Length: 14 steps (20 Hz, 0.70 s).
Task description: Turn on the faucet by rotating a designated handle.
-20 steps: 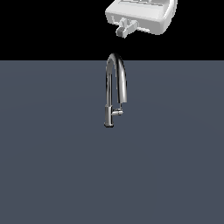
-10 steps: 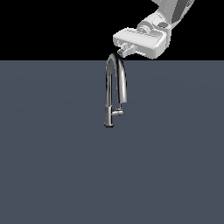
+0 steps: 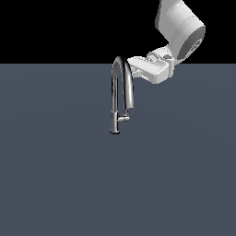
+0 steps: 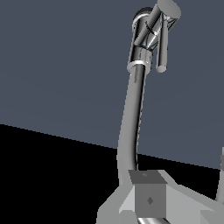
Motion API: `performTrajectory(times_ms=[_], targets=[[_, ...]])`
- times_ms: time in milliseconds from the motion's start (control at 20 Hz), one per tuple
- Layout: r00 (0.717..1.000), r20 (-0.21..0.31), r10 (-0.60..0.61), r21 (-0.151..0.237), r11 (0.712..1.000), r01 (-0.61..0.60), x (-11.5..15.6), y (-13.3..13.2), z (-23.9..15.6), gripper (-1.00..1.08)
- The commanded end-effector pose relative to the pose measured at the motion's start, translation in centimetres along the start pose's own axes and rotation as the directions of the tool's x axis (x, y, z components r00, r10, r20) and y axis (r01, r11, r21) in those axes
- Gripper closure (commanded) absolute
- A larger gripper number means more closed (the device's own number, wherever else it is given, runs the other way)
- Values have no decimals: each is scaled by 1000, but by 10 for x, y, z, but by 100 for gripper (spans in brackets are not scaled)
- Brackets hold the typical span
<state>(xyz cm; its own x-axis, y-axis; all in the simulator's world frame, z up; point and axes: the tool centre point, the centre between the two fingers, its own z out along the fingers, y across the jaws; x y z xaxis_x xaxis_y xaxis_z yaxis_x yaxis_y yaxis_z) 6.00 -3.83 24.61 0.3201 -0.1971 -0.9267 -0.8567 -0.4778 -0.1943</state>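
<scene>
Faucet (image 3: 114,99) stands upright on the dark grey surface (image 3: 55,175), handle (image 3: 124,118) a short stub off the lower stem toward the exterior view's right. Gripper (image 3: 136,73) sits high, beside the arch of the spout — well above the handle. Finger spread: cannot tell. Chrome looks rigid and slick; likely a stiff pivot. Best contact judged at the stub's outer end, pushing sideways. No brands, labels or writing visible.

Faucet (image 3: 120,94) is showing shiny chrome with bright streaks, handle (image 3: 124,118) gleaming the same silver. Robot arm (image 3: 180,28) is looking plain white with grey shading. Floor (image 3: 60,175) is sitting flat slate blue-grey, backdrop (image 3: 55,27) staying pure black.
</scene>
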Motion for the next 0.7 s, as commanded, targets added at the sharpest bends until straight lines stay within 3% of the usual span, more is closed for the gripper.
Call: performTrajectory(times_ms=[0,300,650], targets=[[998,49,34,36,999,-36,18,-3,3,108],[980,166,109,113,985,-129,62,-6,12,108],[948,271,166,171,961,-218,100,-8,25,108]])
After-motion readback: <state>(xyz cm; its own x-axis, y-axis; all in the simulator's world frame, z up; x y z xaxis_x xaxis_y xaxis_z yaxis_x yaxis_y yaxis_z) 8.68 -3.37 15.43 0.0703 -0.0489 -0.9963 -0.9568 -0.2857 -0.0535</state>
